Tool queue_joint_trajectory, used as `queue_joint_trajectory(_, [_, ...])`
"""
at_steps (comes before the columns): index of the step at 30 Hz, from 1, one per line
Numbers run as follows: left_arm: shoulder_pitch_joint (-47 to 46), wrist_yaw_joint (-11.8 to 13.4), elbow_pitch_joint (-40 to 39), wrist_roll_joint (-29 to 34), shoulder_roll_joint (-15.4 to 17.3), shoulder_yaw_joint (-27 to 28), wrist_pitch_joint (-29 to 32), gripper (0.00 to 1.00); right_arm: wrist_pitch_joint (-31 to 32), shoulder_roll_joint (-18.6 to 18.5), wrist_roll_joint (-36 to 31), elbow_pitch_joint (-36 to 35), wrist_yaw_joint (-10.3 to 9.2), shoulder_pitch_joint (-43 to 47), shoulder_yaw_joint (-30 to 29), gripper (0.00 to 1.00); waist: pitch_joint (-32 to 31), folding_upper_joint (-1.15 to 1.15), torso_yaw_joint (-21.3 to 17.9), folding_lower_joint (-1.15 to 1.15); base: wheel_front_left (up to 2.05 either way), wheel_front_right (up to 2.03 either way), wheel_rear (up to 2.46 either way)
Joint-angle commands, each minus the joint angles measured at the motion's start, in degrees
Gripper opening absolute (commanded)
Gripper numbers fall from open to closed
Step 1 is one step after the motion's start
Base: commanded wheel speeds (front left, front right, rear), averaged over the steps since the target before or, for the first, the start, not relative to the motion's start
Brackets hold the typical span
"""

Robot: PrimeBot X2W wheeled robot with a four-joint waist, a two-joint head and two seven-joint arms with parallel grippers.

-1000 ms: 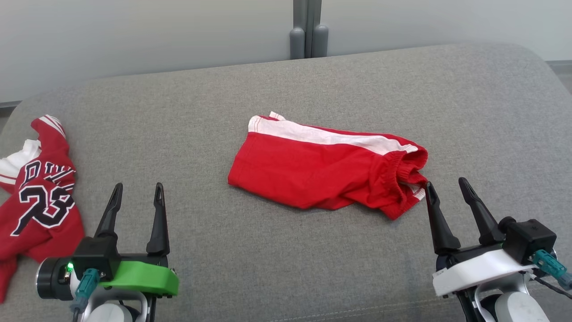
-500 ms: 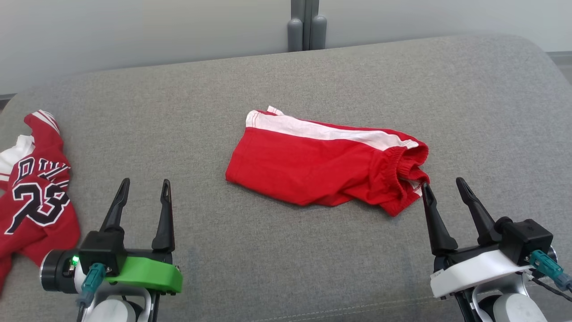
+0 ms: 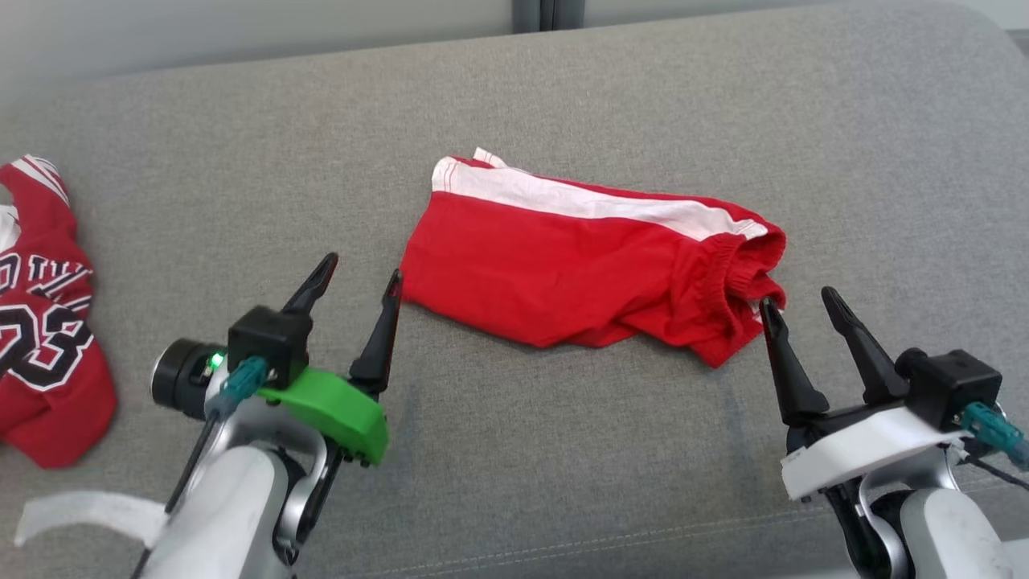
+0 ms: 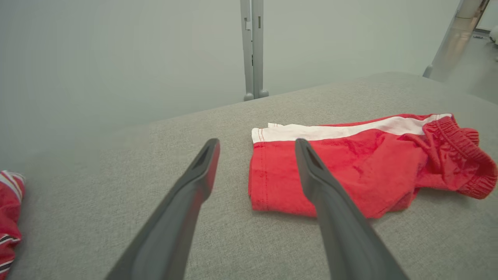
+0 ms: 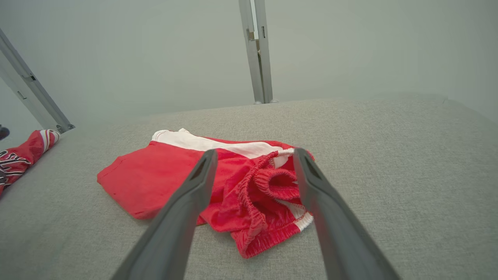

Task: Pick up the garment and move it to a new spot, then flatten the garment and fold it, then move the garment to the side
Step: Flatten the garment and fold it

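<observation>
While spread, right hand [image 3: 796, 297] sits beside shorts [image 3: 563, 273].

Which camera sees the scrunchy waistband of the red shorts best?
The right wrist view. The waistband is close and big there, so its gathered folds show clearly. The head view shows it smaller, at the right end of the red shorts. The left wrist view shows it farther off, near the picture's right edge.

The red jersey [image 3: 40, 322] runs off the head view's left edge, its lettering cut short. In the right wrist view, fingers [image 5: 183, 217] of the right hand [image 5: 255, 152] hide part of the red shorts [image 5: 148, 179].
</observation>
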Motion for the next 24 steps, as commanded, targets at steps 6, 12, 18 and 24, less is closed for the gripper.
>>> queue_joint_trajectory(6, [-10.11, -4.81, 4.67, -4.63, -1.42, -1.42, 9.07, 1.0, 3.44, -3.51, 7.63, 2.29, 0.02, -6.6, 1.6, 1.0, 8.27, 0.0, -1.66, 0.0, 0.0, 0.0, 0.0])
queue_joint_trajectory(12, [-20.57, -7.48, 11.24, -9.32, -3.6, -3.05, 15.58, 1.0, 6.42, -6.79, 13.28, 4.4, 0.01, -13.14, 2.48, 1.0, 13.91, 0.0, -1.53, 0.0, 0.0, 0.0, 0.0])
queue_joint_trajectory(18, [-29.86, -8.33, 18.56, -12.96, -4.89, -5.03, 17.83, 1.0, 8.47, -8.22, 16.7, 5.43, 0.01, -17.1, 3.01, 1.0, 18.21, 0.0, -1.17, 0.0, 0.0, 0.0, 0.0])
queue_joint_trajectory(24, [-36.38, -8.44, 25.19, -17.21, -5.34, -6.49, 17.03, 1.0, 8.67, -8.03, 19.32, 5.08, 0.01, -18.84, 4.23, 1.0, 20.8, 0.0, -1.67, 0.0, 0.0, 0.0, 0.0])
